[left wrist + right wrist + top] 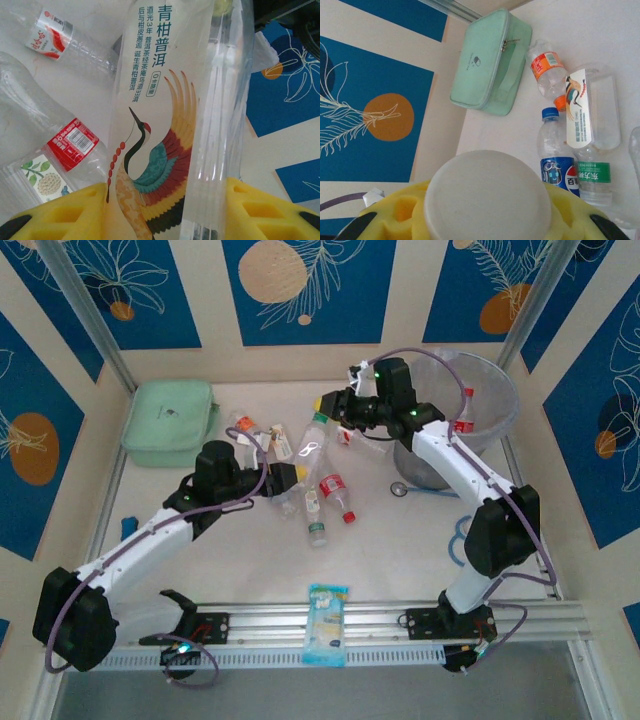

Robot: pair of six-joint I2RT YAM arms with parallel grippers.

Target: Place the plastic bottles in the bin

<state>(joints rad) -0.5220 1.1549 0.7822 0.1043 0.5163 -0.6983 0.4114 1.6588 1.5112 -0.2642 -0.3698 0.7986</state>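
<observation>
While most bottles (336, 496) lie in a heap on the table (420, 540), one red-label bottle (463, 423) sits in the bin (500, 375), back R corner. L gripper (284, 478) is at the heap's L side. L wrist cam: its yellow pads (260, 210) press a big bird-label bottle (160, 115) from both sides, so jaws are closed on it. A red-white bottle (50, 35) lies on the table further off. R gripper (336, 410) is near the bin's L side, past the heap. R wrist cam: its pads hug a white round thing (487, 197) on both sides, so jaws are closed on that; can't tell what it is. Beyond it lie a green box (490, 65), an orange-label bottle (547, 70) & a blue-label bottle (555, 167), all on the table. From the top cam the box is back L, apart from the heap. A blue-white packet (327, 625) lies across the front rail (400, 618).
</observation>
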